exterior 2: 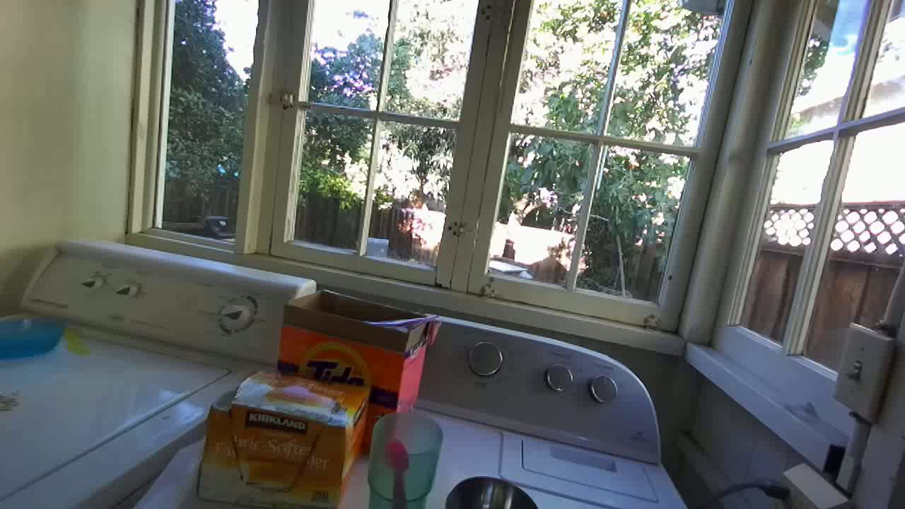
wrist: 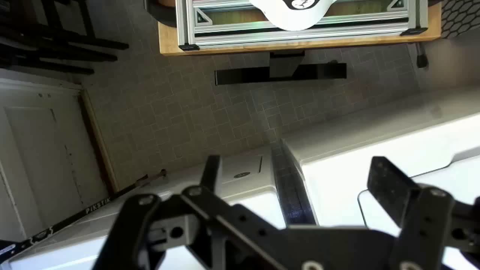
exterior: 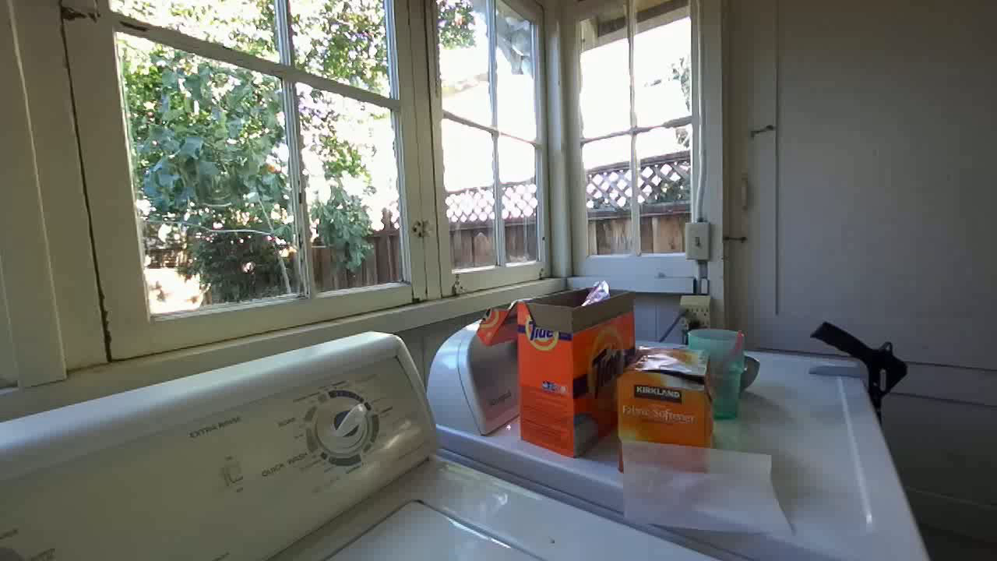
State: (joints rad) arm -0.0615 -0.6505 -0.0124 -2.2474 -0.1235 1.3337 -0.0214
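Observation:
In the wrist view my gripper is open, its two black fingers wide apart with nothing held. It hangs above two white appliances with a dark gap between them. Neither exterior view shows the gripper or arm. Both exterior views show an orange Tide box with its top open, and a yellow-orange Kirkland fabric softener box in front of it. Beside them stands a teal cup with a pink utensil in it. A metal bowl sits by the cup. A thin white sheet lies against the softener box.
Washer control panel and a second panel rise at the back below the windows. A blue container rests on the far-left machine. Black PikStik leans along an appliance. The wooden bench with a metal frame stands across the tiled floor.

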